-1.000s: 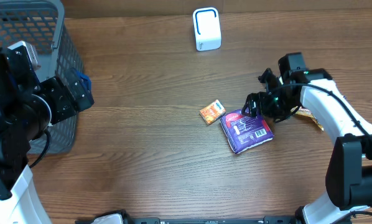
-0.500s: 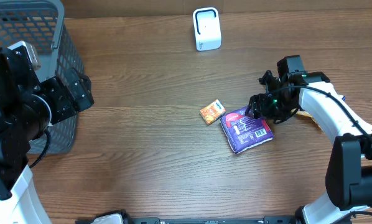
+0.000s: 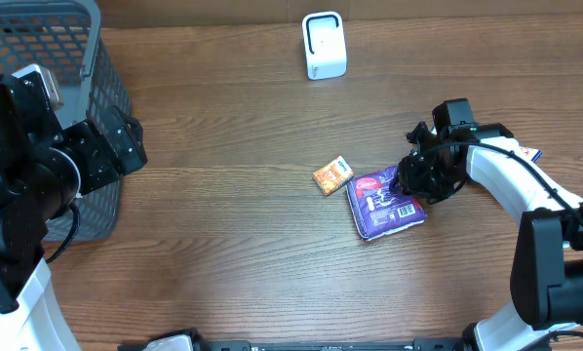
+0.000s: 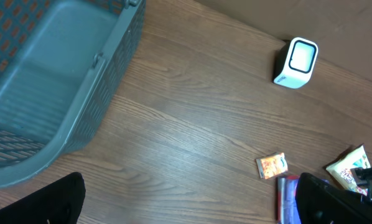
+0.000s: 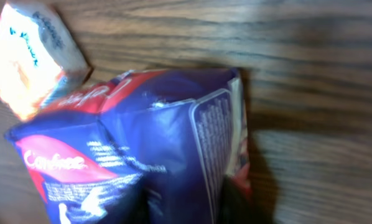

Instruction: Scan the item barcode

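The item is a purple packet (image 3: pixel 384 207) lying on the wooden table, its white label and barcode facing up. My right gripper (image 3: pixel 415 183) is down on the packet's right edge, and in the right wrist view its fingers pinch the crumpled purple packet (image 5: pixel 142 143), which bulges up between them. The white scanner (image 3: pixel 324 45) stands upright at the back of the table, well away from the packet. My left gripper (image 3: pixel 126 144) hovers at the far left beside the basket, open with nothing between its fingers (image 4: pixel 335 202).
A small orange packet (image 3: pixel 332 175) lies just left of the purple one. A grey mesh basket (image 3: pixel 87 58) fills the back left corner. Another snack packet (image 4: pixel 351 167) lies behind my right arm at the right.
My right gripper has dropped onto the purple packet's right edge and closed on it, and the packet has bunched up slightly. The left arm has not moved.
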Action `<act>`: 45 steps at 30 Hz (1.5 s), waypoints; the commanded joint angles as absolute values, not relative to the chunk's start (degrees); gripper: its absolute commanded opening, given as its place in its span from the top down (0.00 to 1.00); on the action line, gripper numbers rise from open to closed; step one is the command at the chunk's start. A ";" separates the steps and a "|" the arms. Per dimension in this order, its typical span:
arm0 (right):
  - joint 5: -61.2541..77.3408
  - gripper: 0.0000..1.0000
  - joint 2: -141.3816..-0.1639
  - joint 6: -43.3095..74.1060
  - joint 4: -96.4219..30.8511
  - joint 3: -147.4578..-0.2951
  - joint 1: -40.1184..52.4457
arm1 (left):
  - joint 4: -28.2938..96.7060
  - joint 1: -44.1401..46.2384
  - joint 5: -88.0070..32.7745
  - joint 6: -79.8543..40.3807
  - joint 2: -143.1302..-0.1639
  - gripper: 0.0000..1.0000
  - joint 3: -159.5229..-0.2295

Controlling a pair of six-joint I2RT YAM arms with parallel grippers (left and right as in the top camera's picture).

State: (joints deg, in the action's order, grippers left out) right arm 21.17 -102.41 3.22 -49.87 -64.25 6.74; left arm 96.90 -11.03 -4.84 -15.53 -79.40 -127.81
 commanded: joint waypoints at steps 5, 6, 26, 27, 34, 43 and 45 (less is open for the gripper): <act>16.67 0.96 -102.24 4.78 -57.87 -73.65 6.70 | 96.79 -11.33 -4.32 -16.32 -79.40 0.00 -127.87; 14.79 0.96 -102.24 4.89 -60.14 -75.90 6.70 | 96.79 -11.33 -4.32 -16.32 -79.40 0.00 -127.85; -17.85 0.83 -102.26 29.89 -75.11 -87.74 11.94 | 96.79 -11.33 -4.32 -16.32 -79.40 0.00 -127.85; -16.25 0.80 -102.26 29.28 -74.81 -87.72 11.94 | 96.79 -11.33 -4.32 -16.32 -79.40 0.00 -127.85; -3.46 0.55 -102.26 19.25 -72.51 -87.72 11.99 | 96.79 -11.33 -4.32 -16.32 -79.40 0.00 -127.85; 18.00 0.49 -102.69 5.48 -55.70 -87.70 14.87 | 96.79 -11.33 -4.32 -16.32 -79.40 0.00 -127.85; 17.65 0.49 -103.50 5.54 -52.77 -87.70 16.23 | 96.79 -11.33 -4.32 -16.32 -79.40 0.00 -127.85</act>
